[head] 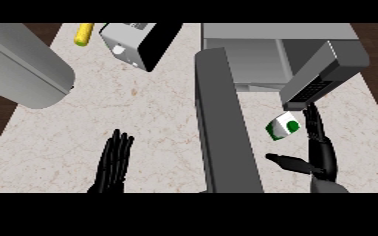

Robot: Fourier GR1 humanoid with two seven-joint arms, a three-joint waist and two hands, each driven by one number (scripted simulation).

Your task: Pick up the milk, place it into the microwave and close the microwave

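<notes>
Head view showed my right hand (319, 152) with released fingers, the milk (283, 126) just beside them, below the open microwave (284, 60). My left hand (113, 162) rested open on the desk (148, 110).

We count one milk carton (283, 126), one microwave (280, 55) with its door (225, 125) open, one toaster (139, 42), one yellow corn cob (83, 34), and two hands (112, 162) (319, 150).

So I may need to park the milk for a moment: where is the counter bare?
Bare counter lies between the left hand, toaster and open microwave door. It is crowded beside the right hand, around the milk.
</notes>
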